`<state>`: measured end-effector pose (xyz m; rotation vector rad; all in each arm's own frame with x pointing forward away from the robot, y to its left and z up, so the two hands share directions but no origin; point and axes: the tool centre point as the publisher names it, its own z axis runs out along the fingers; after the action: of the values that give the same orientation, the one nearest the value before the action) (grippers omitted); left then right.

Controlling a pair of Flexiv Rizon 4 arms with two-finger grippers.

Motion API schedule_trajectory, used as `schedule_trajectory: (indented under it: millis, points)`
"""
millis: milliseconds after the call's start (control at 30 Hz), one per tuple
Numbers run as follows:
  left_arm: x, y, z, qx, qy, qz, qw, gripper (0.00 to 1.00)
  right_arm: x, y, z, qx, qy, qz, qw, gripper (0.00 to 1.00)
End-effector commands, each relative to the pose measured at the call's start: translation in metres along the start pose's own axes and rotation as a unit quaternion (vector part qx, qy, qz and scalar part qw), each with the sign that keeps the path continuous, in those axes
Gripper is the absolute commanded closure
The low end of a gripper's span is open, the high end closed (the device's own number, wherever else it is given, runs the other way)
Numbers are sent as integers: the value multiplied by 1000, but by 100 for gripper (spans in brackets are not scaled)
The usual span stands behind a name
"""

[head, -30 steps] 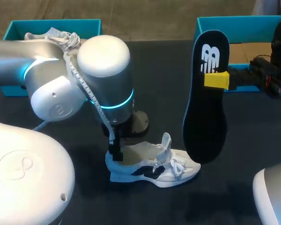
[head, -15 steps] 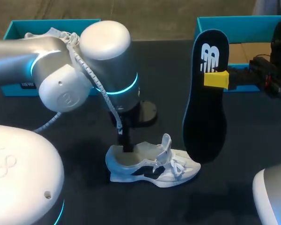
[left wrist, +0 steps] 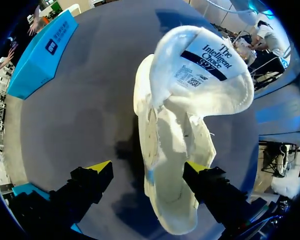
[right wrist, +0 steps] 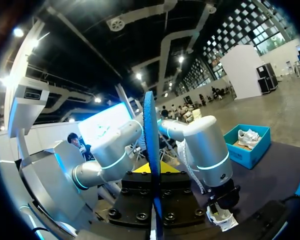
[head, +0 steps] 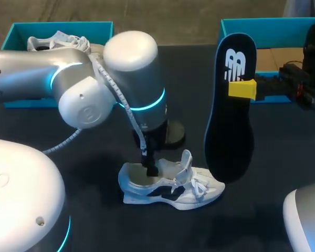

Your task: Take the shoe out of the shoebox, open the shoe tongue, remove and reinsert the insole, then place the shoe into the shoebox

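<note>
A white shoe (head: 170, 185) with dark side stripes lies on the black table, its tongue (head: 186, 160) standing up. My left gripper (head: 150, 169) hangs open over the shoe's heel opening. In the left wrist view the shoe (left wrist: 180, 125) lies under that gripper (left wrist: 147, 167), one fingertip (left wrist: 101, 166) outside the shoe's side wall over the table, the other above the inside. A black insole (head: 231, 110) with a blue edge hangs upright above the table to the right, with my right gripper (head: 242, 88) shut on it. Seen edge-on, the insole (right wrist: 151, 145) stands between the fingers of the right gripper (right wrist: 152, 170).
A teal shoebox (head: 273, 26) stands at the back right behind the insole. Another teal box (head: 21, 32) at the back left holds a second white shoe (head: 58, 41). My left arm's big elbow (head: 131, 79) stands at the front left.
My left arm has swung to the right, carrying its gripper from the shoe's heel end to over the shoe's opening. The right arm and the insole have kept still.
</note>
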<state>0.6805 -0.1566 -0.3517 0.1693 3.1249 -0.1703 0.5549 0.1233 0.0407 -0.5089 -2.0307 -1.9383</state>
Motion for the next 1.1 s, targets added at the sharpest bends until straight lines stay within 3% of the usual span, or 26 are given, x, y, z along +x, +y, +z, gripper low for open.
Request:
schedule_trajectory:
  millis: [33, 233, 333, 567, 600, 633, 667, 1100]
  points:
    - [-1, -8, 16, -10, 0, -4, 1000, 13, 10, 0, 9, -4, -83, 0, 997, 100]
    - [-3, -8, 25, 9, 2, -14, 1000, 21, 10, 0, 9, -4, -83, 0, 997, 100]
    - [-3, -12, 31, 10, 0, -14, 1000, 34, 10, 0, 9, -4, -83, 0, 997, 100]
    - [-4, -19, 42, 4, -4, -19, 1000, 51, 10, 0, 9, -4, -83, 0, 997, 100]
    - [-5, -20, 43, 4, -3, -19, 1000, 60, 10, 0, 9, -4, -83, 0, 997, 100]
    - [-5, -21, 44, 3, -2, -20, 1000, 75, 10, 0, 9, -4, -83, 0, 997, 100]
    - [-5, -21, 45, 3, -1, -19, 1000, 100, 10, 0, 9, -4, -83, 0, 997, 100]
    - [-3, -17, 42, 10, 0, -15, 1000, 100, 10, 0, 9, -4, -83, 0, 997, 100]
